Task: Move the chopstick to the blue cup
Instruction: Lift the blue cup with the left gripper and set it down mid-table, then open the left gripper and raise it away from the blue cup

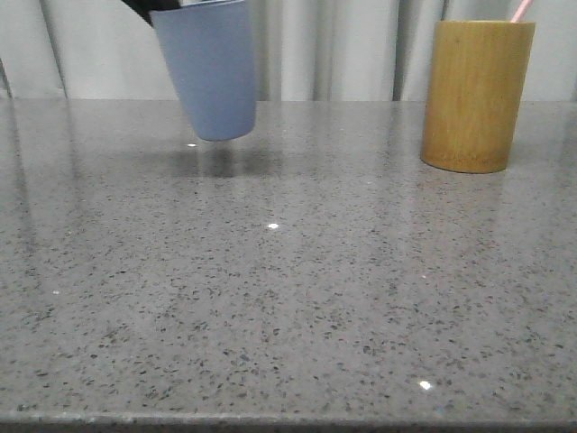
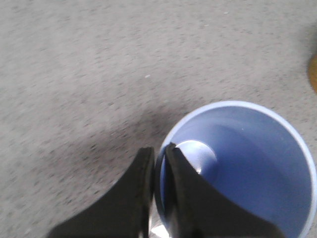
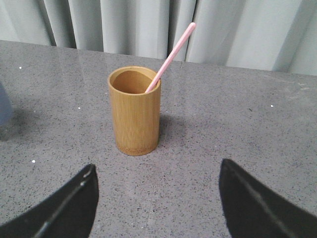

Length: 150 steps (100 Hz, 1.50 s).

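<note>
The blue cup (image 1: 209, 68) hangs tilted a little above the table at the back left, its shadow on the stone beneath it. My left gripper (image 2: 159, 148) is shut on the blue cup's rim (image 2: 237, 163), one finger inside and one outside. A pale pink chopstick (image 3: 171, 57) leans out of the bamboo holder (image 3: 134, 111); only its tip (image 1: 520, 9) shows in the front view, above that holder (image 1: 475, 95). My right gripper (image 3: 157, 171) stands open a short way in front of the holder, with nothing between its fingers.
The speckled grey stone table (image 1: 288, 298) runs to a near edge at the bottom of the front view. Grey curtains (image 3: 148, 25) hang behind the table. A sliver of the blue cup (image 3: 4, 109) shows in the right wrist view.
</note>
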### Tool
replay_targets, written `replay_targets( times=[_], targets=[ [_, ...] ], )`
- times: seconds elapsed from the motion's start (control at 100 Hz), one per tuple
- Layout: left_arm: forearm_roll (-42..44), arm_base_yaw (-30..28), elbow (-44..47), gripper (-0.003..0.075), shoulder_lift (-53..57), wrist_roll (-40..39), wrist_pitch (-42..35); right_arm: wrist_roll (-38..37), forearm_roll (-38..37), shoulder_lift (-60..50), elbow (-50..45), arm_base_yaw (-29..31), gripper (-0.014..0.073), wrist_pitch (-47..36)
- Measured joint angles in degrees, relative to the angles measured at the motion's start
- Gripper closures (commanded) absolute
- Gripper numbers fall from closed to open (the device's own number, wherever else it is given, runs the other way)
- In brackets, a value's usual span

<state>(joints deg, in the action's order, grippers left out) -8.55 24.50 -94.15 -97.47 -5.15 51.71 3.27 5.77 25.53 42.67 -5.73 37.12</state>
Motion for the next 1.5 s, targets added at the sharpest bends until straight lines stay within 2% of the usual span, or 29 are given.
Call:
replay_targets(
  times=[0.31,0.86,0.93,1.04,1.17,1.25,1.29,1.5],
  targets=[
    [1.0,4.4,-8.9,0.0739,-9.0,-0.1,2.4,0.0,0.0,0.0,0.0,0.0,0.0074,0.0],
    [2.8,5.7,-9.6,0.0731,-10.5,0.5,2.7,0.0,0.0,0.0,0.1,0.0,0.0074,0.0],
    [2.8,5.7,-9.6,0.0690,-10.5,1.0,2.7,0.0,0.0,0.0,0.1,0.0,0.0074,0.0],
    [2.9,5.7,-9.6,0.0557,-10.5,1.4,2.7,0.0,0.0,0.0,0.1,0.0,0.0074,0.0],
    [2.5,5.7,-9.6,0.0290,-10.6,2.2,3.0,0.0,0.0,0.0,0.1,0.0,0.0074,0.0],
    [2.2,5.7,-9.6,0.0191,-10.6,2.6,3.0,0.0,0.0,0.0,0.1,0.0,0.0074,0.0],
    [1.9,5.7,-9.6,0.0172,-10.8,2.6,3.1,0.0,0.0,0.0,0.1,0.0,0.0074,0.0],
    [1.8,5.7,-10.1,0.0173,-10.6,2.7,5.1,0.0,0.0,0.0,0.1,0.0,0.0074,0.0]
  ],
)
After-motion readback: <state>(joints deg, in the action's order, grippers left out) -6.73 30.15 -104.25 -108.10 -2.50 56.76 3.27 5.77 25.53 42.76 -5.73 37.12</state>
